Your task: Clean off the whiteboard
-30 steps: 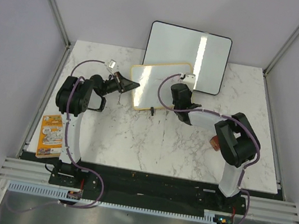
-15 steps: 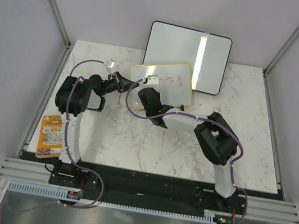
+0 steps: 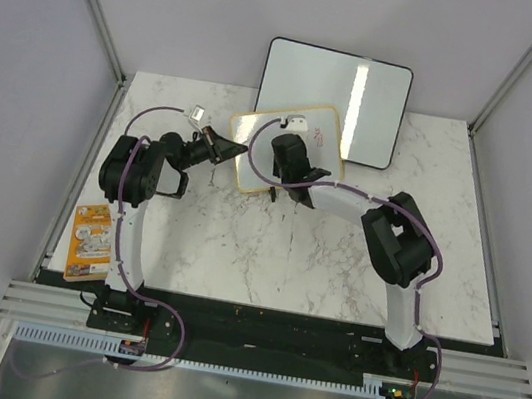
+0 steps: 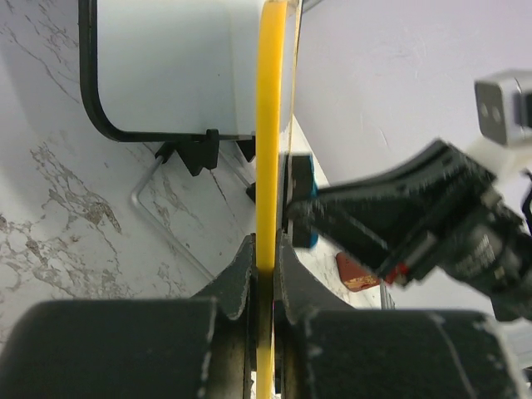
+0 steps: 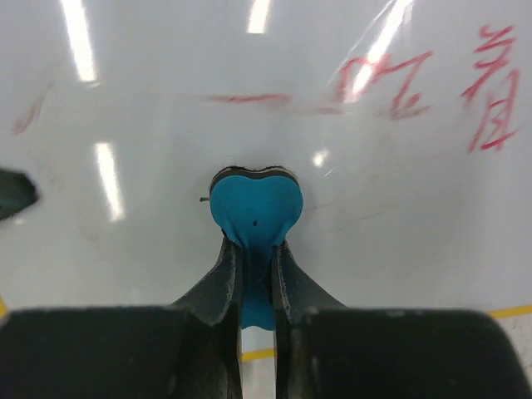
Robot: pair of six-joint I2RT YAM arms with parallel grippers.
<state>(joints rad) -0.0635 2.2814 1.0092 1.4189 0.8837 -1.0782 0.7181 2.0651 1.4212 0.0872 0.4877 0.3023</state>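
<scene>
The whiteboard (image 3: 257,148), small with a pale yellow frame, stands tilted at the back middle of the marble table. My left gripper (image 3: 232,148) is shut on its left edge; in the left wrist view the yellow frame (image 4: 266,125) runs between the closed jaws of the left gripper (image 4: 264,249). My right gripper (image 3: 287,150) is shut on a blue eraser (image 5: 253,208), which presses flat against the board's face (image 5: 166,125). Red handwritten marks (image 5: 382,83) remain above and to the right of the eraser, with more red marks (image 5: 495,91) at the far right.
A larger black-framed white board (image 3: 334,89) leans against the back wall just behind the small one, its corner (image 4: 166,66) close to the left gripper. An orange packet (image 3: 89,242) lies at the table's left edge. A small red object (image 4: 357,274) lies on the table.
The right gripper with the eraser swept from the board's right side to its left, then back to the middle. The board's tilt shifted slightly. The left gripper kept its hold.
</scene>
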